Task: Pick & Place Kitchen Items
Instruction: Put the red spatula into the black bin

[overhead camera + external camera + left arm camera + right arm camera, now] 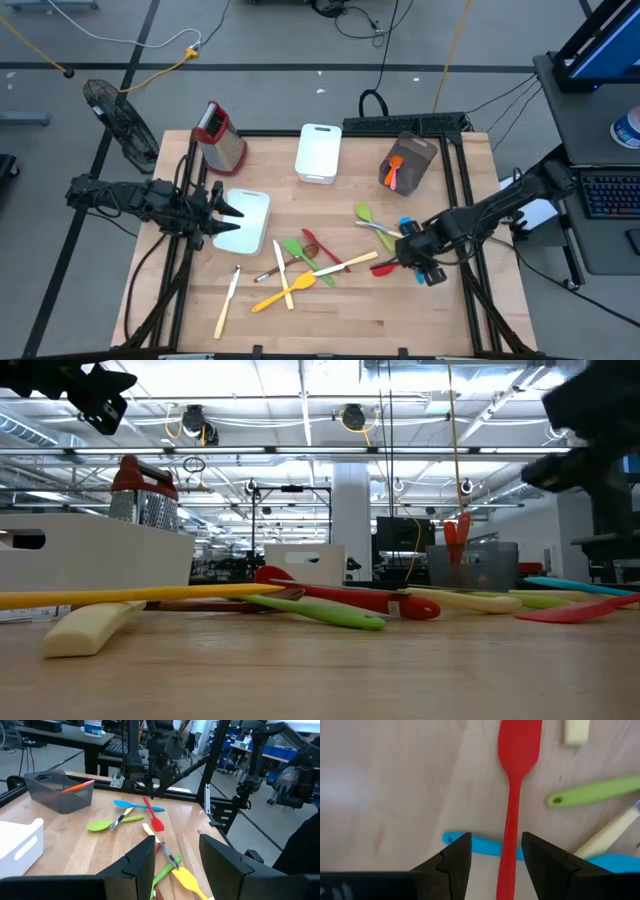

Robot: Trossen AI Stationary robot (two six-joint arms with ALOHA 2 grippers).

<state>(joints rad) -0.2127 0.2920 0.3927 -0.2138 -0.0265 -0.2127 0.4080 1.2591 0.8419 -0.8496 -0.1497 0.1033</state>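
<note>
The right pincer (492, 852) is held open and empty over the red spatula (516, 780); the blue spatula (485, 845) crossing beneath could be caught too.

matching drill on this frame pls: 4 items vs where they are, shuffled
1. grater
2. orange spoon
3. red spatula
4. left tool

A. under the right tool, lying over the blue spatula
B. in the grey bin
C. above the white tray
D. far left corner of the table, upright

Pairs: 1-D, 2-B, 3-A, 4-C
</note>
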